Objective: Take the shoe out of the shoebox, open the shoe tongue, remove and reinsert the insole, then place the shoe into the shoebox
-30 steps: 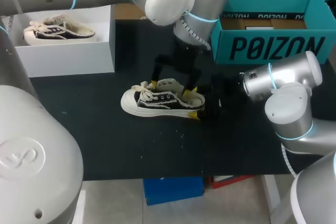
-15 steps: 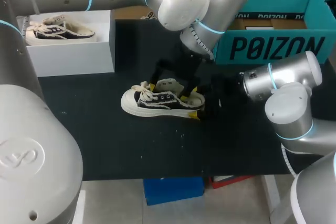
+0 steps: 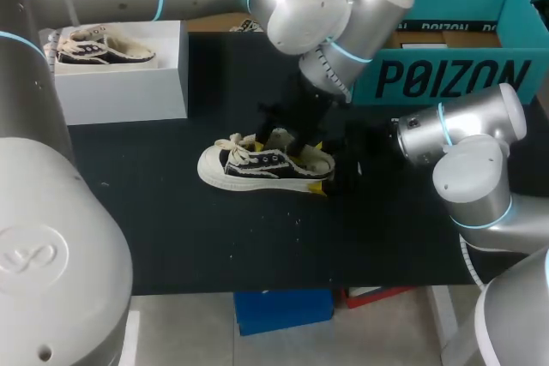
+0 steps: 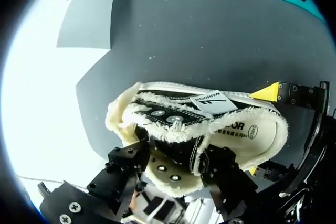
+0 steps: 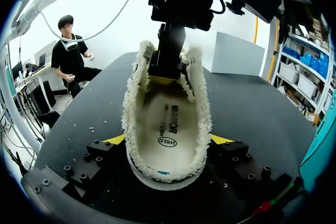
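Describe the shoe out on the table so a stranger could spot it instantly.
On the black table, near the teal shoebox, stands a black low-top shoe with cream laces and frayed trim. A second shoe sits in the white box; this one is unboxed, heel between the right gripper fingers.

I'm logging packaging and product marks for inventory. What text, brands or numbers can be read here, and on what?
"POIZON": front wall of the teal shoebox.
"WARRIOR": tongue label of the shoe.
Insole: a word ending "OR", otherwise blurred; its oval stamp is too small to read.
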Robot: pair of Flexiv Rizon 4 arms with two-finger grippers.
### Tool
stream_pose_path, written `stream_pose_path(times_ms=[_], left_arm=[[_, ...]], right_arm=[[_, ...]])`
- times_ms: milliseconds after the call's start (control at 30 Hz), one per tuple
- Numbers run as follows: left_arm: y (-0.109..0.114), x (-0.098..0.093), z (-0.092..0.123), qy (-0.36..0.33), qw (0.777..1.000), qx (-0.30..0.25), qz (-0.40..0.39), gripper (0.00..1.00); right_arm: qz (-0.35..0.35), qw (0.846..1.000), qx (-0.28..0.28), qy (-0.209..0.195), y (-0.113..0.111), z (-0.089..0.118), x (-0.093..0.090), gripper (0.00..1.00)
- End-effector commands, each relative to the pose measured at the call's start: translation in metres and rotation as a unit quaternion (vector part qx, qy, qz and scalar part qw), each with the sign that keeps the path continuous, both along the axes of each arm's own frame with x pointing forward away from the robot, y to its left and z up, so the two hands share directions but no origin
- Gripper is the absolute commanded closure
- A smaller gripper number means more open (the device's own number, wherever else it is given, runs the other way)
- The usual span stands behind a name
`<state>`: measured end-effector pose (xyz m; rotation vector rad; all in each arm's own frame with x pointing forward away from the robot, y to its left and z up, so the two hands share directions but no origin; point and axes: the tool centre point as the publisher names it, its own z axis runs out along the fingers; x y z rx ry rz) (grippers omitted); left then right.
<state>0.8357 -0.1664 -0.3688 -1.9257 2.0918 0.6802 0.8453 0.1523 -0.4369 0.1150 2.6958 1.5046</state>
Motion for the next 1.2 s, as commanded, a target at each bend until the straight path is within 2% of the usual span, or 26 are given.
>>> stream_pose_path(times_ms=[33, 67, 100, 133, 167, 767, 1200], left_arm=[[0.000, 0.001, 0.001, -0.001, 1.000, 0.001, -0.001, 0.59], [0.000, 0.002, 0.002, -0.003, 1.000, 0.002, -0.002, 0.64], [0.000, 0.002, 0.002, -0.004, 1.000, 0.003, -0.003, 0.76], [0.001, 0.002, 0.002, -0.006, 1.000, 0.006, -0.004, 0.94], [0.001, 0.003, 0.003, -0.007, 1.000, 0.007, -0.004, 1.00], [0.001, 0.011, 0.024, -0.046, 0.999, -0.012, -0.002, 1.00], [0.017, 0.013, 0.044, -0.100, 0.994, -0.041, 0.021, 1.00]], right_arm=[[-0.001, 1.000, -0.001, 0.001, 0.003, -0.004, 0.002, 1.00], [-0.001, 1.000, -0.001, 0.001, 0.003, -0.004, 0.002, 1.00], [-0.001, 1.000, -0.001, 0.001, 0.003, -0.004, 0.002, 1.00], [-0.001, 1.000, -0.001, 0.001, 0.003, -0.004, 0.002, 1.00], [-0.001, 1.000, -0.001, 0.001, 0.003, -0.004, 0.002, 1.00], [-0.001, 1.000, -0.001, 0.001, 0.003, -0.004, 0.002, 1.00], [-0.001, 1.000, -0.001, 0.001, 0.003, -0.004, 0.002, 1.00]])
